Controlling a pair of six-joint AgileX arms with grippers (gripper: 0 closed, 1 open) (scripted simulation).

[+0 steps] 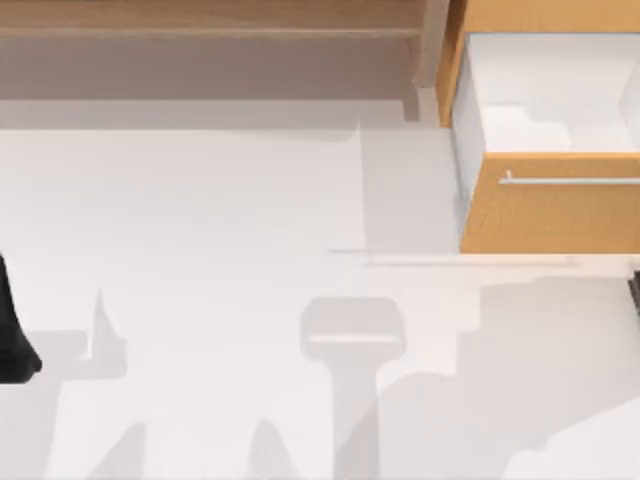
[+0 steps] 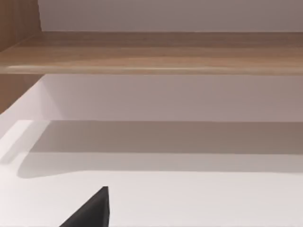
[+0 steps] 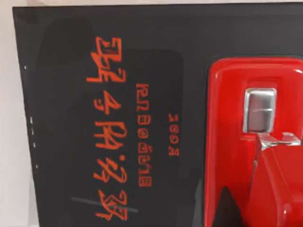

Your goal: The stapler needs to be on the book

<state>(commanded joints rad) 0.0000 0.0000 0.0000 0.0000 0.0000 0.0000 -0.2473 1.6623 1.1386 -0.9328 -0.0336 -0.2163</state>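
Note:
In the right wrist view, the book (image 3: 118,118) has a black cover with orange-red lettering and is seen from close above. The bright red stapler (image 3: 255,142) rests on the cover near one edge, and a small metal plate shows on its top. A darker red part of the stapler sits lower, close to the camera. My right arm (image 1: 635,290) shows as a dark sliver at the table's right edge, below the drawer. My left gripper (image 1: 15,350) is parked at the table's left edge, and a black tip of it (image 2: 92,210) hangs over the white table.
An open white drawer (image 1: 470,130) with a wooden front and a metal handle (image 1: 570,181) juts out at the back right. A wooden shelf (image 1: 200,20) runs along the back. The white tabletop (image 1: 220,230) spreads between the arms.

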